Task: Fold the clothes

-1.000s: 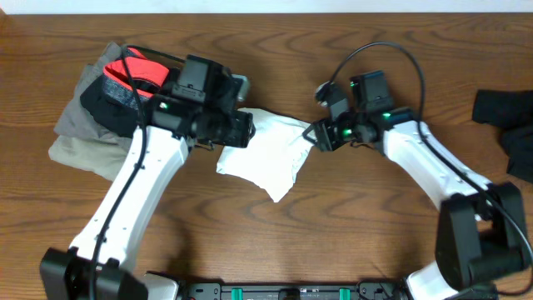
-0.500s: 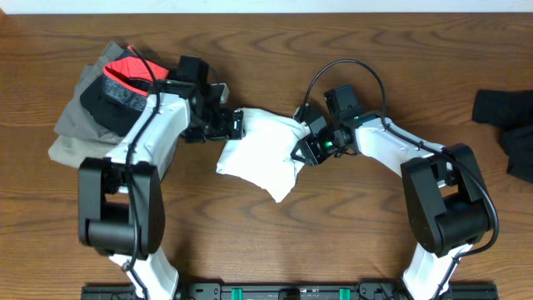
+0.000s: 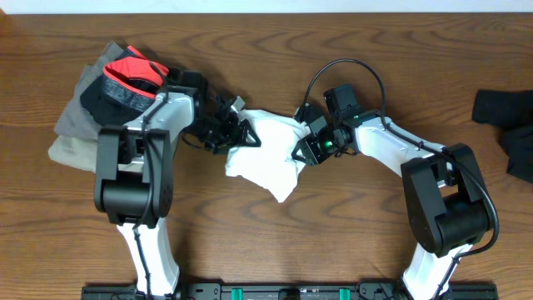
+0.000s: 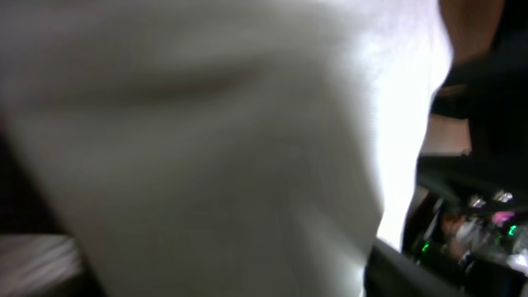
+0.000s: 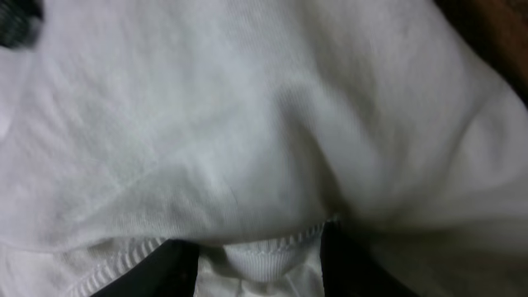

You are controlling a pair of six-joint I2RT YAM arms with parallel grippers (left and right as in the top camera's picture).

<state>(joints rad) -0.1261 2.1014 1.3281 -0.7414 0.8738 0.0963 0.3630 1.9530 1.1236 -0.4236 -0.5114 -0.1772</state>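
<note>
Way off to the left of the white T-shirt (image 3: 268, 160) sits a pile of clothes (image 3: 90, 115) in grey, black and red. The left gripper (image 3: 239, 133) is right at the shirt's left edge, but its wrist view is just blurry white cloth, so I can't tell if it's pinching. The shirt itself is crumpled on the table (image 3: 275, 242). The right gripper (image 3: 301, 148) is at the shirt's right edge, clamped on bunched hem. Far right of the shirt there's a black garment (image 3: 504, 117).

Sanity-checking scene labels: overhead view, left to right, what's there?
Left to right: pile of clothes → left gripper → white shirt → right gripper → dark clothes at the right edge.
</note>
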